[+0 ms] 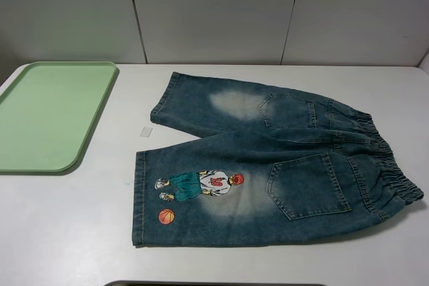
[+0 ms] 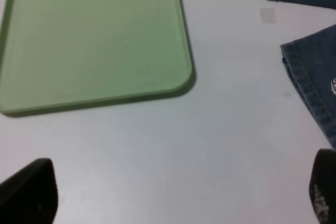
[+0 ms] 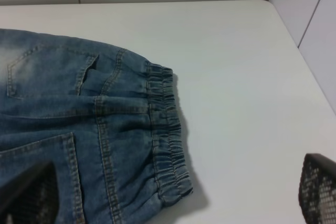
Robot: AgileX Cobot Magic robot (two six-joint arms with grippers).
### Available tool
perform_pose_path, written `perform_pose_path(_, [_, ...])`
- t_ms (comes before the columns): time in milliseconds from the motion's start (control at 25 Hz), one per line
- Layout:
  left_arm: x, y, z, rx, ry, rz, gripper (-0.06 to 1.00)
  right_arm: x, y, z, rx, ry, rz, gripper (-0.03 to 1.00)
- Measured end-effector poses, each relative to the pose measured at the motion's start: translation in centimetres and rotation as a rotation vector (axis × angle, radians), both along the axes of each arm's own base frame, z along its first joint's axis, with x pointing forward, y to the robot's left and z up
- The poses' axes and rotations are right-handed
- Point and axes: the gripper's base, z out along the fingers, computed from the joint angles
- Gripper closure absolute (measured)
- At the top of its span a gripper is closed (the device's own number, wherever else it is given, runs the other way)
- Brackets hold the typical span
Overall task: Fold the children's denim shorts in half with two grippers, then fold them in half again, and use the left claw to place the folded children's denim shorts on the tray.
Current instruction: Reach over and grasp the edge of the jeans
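Green plastic makes the tray [image 1: 40, 115], and it lies flat on the white worktop [image 1: 67, 232], in front of the left claw [image 2: 173, 198]. Its smooth floor shows bare green. The left claw hangs above the worktop with its two fingers spread wide, gripping nothing. The blue denim shorts [image 1: 268, 165] lie spread flat on the worktop, apart from the tray. Their leg ends are ahead of the left claw, off toward the right claw's side. The right claw [image 3: 173, 198] is spread wide too and grips nothing. The stretchy waistband [image 3: 168, 129] lies just ahead of it, and one finger [image 3: 26, 192] hangs over the denim.
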Motion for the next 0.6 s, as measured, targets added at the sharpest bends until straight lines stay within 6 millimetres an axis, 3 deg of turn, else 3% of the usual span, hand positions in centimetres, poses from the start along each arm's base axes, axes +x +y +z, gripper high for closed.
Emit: perform_pose_path(600, [0.00,0.00,0.00,0.000,0.000,0.000,-0.01,0.00,0.00,0.00,0.000,0.000,0.000,0.27])
